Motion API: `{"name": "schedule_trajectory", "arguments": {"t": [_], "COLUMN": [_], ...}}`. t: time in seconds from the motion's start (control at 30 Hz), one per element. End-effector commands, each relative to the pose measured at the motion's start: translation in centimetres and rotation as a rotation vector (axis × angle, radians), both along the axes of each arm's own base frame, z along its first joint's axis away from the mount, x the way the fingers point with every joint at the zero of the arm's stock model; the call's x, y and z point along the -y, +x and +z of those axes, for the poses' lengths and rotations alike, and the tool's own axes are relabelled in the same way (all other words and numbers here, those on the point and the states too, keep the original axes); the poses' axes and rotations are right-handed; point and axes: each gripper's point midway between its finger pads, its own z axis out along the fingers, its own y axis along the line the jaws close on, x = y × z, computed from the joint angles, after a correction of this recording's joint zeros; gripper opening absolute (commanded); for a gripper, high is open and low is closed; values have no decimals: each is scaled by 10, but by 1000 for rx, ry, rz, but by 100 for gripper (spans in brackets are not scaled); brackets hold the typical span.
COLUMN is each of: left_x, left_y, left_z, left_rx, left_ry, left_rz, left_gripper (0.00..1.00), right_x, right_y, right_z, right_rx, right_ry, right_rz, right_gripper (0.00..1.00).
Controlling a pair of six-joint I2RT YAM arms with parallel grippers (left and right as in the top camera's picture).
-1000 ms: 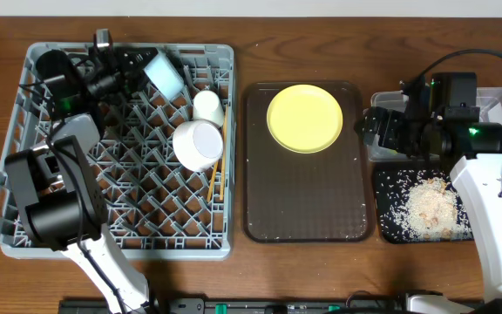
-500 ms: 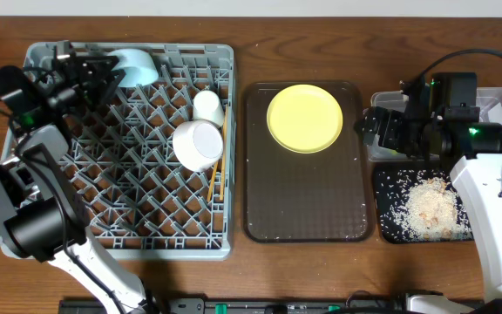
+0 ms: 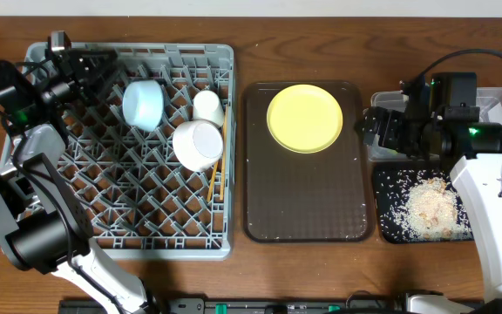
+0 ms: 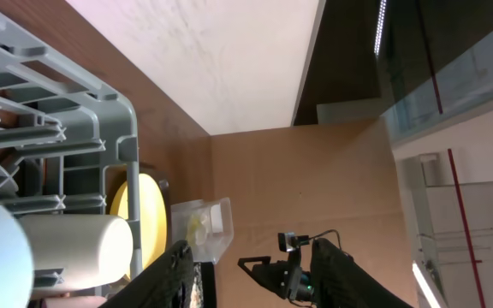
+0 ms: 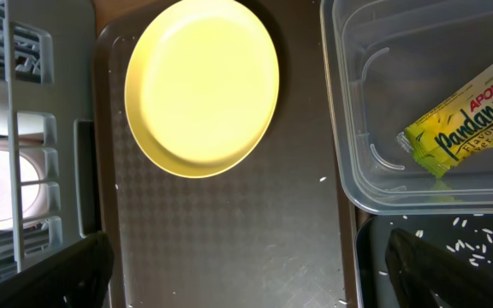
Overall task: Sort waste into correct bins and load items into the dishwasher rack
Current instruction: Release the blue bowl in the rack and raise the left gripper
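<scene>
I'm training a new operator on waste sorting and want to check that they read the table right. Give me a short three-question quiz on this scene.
1. True or false: the wrapper lies inside the clear tub.
2. What colour is the bin holding the rice crumbs?
3. The yellow plate lies: A in the clear tub, B on the brown serving tray, C under the wrapper.
Key: 1 true; 2 black; 3 B.

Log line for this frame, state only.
left tool open, empty, at rack corner | blue bowl in rack | right tool open, empty | plate on tray | wrapper in tub
</scene>
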Motion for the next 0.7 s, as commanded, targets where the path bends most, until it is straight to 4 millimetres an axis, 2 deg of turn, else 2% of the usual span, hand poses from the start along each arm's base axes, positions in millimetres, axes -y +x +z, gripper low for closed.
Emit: {"name": "schedule_trajectory", "arguments": {"t": [0.0,0.13,0.37,0.47,0.57,0.67], "left_x": [13,33,83,106,128,147], "left_y": [-10,-21,-51,-64,-72,-71], "left_z": [23,59,156,188,206,213], "left_rx": [51,139,358,423,451,438], "left_ry": [28,72,134,125,111,119], "left_rz": [-38,-64,-11,16,18,19], "left_gripper": [46,46,48,48,48,48], "right_x": [-3,-4,-4,-4,-4,-4], "right_y": [0,0,0,0,0,0], "right_z": [1,1,1,1,1,1], "right_rx": [6,6,6,6,6,6], "right_ry": [-3,-2,-2,-2,-2,-2], "right_rz": [20,20,20,20,20,20], "right_gripper": [99,99,99,99,99,99]}}
